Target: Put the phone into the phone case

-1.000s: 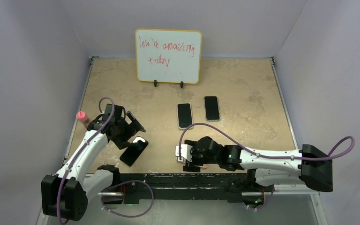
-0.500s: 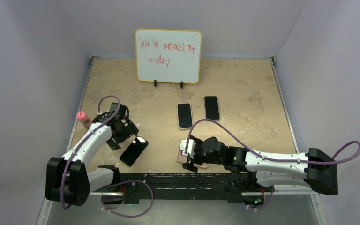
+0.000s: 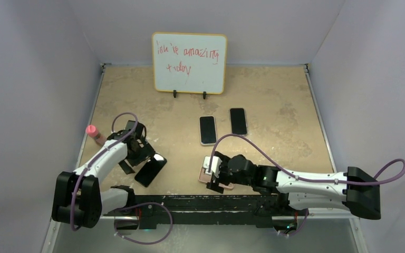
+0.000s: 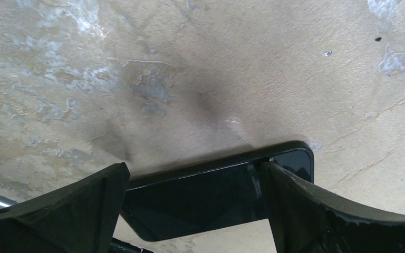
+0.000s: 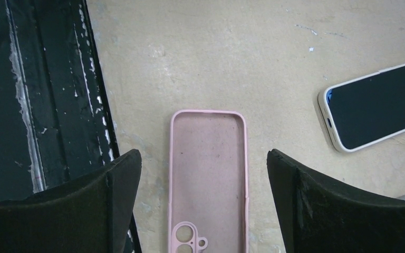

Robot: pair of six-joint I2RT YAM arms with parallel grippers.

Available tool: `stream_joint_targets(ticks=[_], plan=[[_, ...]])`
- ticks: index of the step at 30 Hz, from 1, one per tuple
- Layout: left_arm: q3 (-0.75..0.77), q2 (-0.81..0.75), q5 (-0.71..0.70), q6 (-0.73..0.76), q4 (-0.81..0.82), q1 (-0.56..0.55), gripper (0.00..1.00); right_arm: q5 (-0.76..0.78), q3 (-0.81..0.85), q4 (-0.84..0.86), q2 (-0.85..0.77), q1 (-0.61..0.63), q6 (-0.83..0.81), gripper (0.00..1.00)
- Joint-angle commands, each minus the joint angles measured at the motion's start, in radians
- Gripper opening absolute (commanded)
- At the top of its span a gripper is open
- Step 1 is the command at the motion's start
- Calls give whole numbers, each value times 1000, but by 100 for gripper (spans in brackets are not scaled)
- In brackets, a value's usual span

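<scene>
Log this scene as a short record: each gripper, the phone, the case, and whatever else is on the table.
left gripper: jaws open, above the black phone
right gripper: jaws open, above the pink phone case
case state: empty, lying inside up
other items: white-edged phone, second phone, whiteboard, pink-capped marker

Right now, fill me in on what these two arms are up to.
The left end effector hangs open over a black phone lying flat at the near left, not gripping it. The right end effector is open above an empty pink phone case, lying inside up. The phone is not yet in the case.
</scene>
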Motion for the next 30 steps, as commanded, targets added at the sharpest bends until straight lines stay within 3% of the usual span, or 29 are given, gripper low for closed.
stream_joint_targets(ticks=[1,5,12,20,30], plan=[[-26,-1,51,-20,44,4,100,35,18,-38,7,3,-63,89],[-54,-13,92,-35,57,4,99,90,86,-125,77,3,-142,90],[-79,-44,191,-57,56,3,98,45,146,-251,173,3,-182,90],[-102,-107,299,-91,52,0,96,73,185,-298,256,4,-180,84],[-113,-154,334,-134,47,-50,97,131,181,-274,286,4,-170,86]])
